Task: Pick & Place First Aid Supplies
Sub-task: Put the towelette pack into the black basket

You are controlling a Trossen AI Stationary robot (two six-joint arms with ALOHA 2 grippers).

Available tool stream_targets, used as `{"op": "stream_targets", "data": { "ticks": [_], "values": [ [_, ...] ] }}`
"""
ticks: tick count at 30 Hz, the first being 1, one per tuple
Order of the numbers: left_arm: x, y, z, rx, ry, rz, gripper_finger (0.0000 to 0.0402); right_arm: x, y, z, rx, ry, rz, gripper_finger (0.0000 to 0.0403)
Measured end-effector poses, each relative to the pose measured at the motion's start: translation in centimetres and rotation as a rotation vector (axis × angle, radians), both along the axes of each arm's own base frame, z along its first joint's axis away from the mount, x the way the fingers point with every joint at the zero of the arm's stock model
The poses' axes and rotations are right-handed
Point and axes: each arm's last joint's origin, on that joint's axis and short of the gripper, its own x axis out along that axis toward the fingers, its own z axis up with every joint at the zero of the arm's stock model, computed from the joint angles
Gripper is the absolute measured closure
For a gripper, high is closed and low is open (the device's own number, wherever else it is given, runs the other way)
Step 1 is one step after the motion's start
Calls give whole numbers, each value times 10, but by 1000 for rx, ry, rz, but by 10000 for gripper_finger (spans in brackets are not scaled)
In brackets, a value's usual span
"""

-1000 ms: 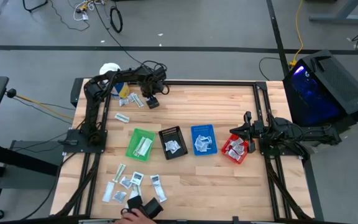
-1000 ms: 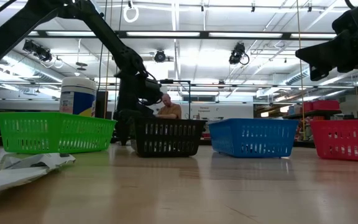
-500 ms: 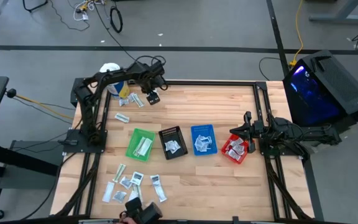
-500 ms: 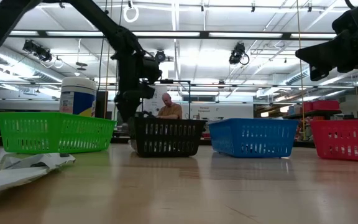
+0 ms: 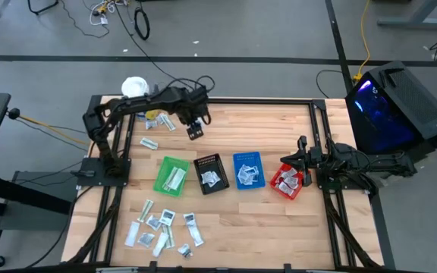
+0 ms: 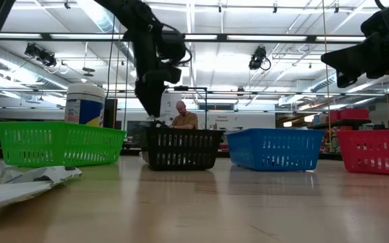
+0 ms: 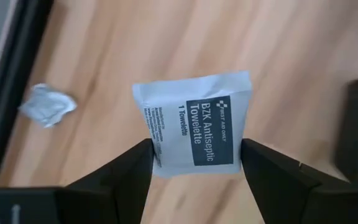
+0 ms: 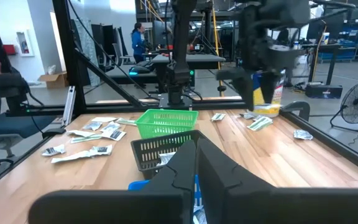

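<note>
My left gripper (image 5: 195,130) hangs over the far left part of the table, behind the black bin (image 5: 212,173), shut on a white towelette sachet (image 7: 191,127) with a dark printed label. In the low view the left gripper (image 6: 150,101) is low, its fingers down at about the black bin's rim. More first aid supplies lie in a far-left cluster (image 5: 158,121) and a near-left cluster (image 5: 161,227), and some lie in the bins. My right gripper (image 5: 300,155) waits, shut, at the table's right side by the red bin (image 5: 288,182). My left gripper holds the sachet by its two opposite side edges (image 7: 157,149), one finger on each, near the end closest to the wrist. The fingers come from above, pointing steeply down. The sachet is lifted clear of the table, its printed face toward the wrist camera.
Green (image 5: 173,176), black, blue (image 5: 248,170) and red bins stand in a row across the table's middle. A white tub (image 5: 133,86) stands at the far left corner. A crumpled sachet (image 7: 47,106) lies on the wood below the left gripper.
My left gripper has risen from the far-left cluster and swung toward the table's right and near side, carrying the sachet clear of the wood. A person's hand with a dark object at the near edge has withdrawn out of view.
</note>
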Motion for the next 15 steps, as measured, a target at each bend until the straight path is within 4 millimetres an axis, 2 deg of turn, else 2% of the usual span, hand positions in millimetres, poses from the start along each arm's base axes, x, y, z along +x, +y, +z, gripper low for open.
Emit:
{"op": "stream_targets", "data": {
  "ticks": [8, 15],
  "values": [
    [21, -52, 1, -15, -13, -105, 154, 0, 0, 0, 0, 1, 0, 380],
    [31, -84, 1, -14, -12, -199, 154, 0, 0, 0, 0, 1, 0, 380]
  ]
}}
